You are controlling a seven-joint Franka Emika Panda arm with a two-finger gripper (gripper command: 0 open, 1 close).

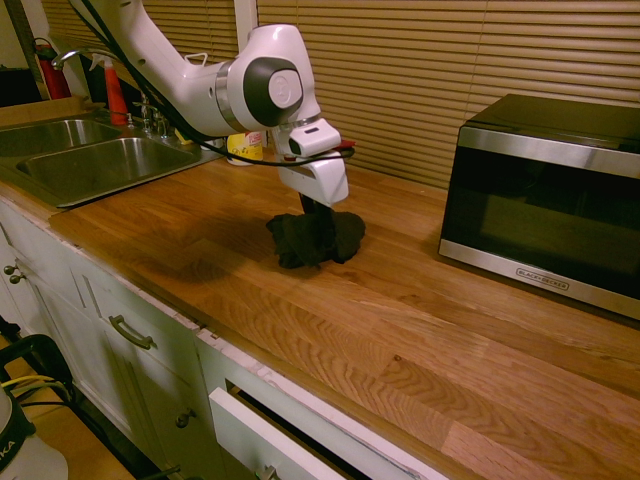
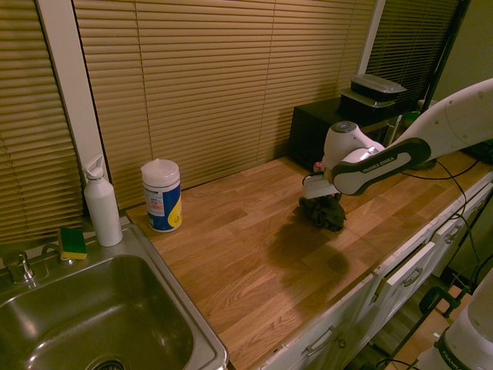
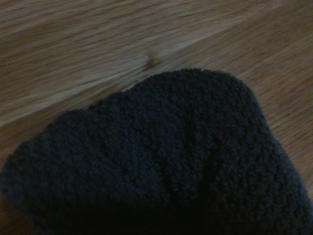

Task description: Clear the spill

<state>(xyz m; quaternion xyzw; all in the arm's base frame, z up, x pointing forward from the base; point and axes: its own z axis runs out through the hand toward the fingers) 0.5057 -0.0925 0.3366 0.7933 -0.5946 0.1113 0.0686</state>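
Tool [image 1: 318, 222] clamped on dark cloth [image 1: 316, 240] on wood counter [image 1: 420, 340], microwave [image 1: 548, 200] badge reads BLACK+DECKER, wipes tub [image 2: 162, 195] label unreadable

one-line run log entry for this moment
task: clear the spill | gripper: shut on dark cloth, pressing it on wooden counter | spill: not visible | nearby: microwave, wipes canister, sink
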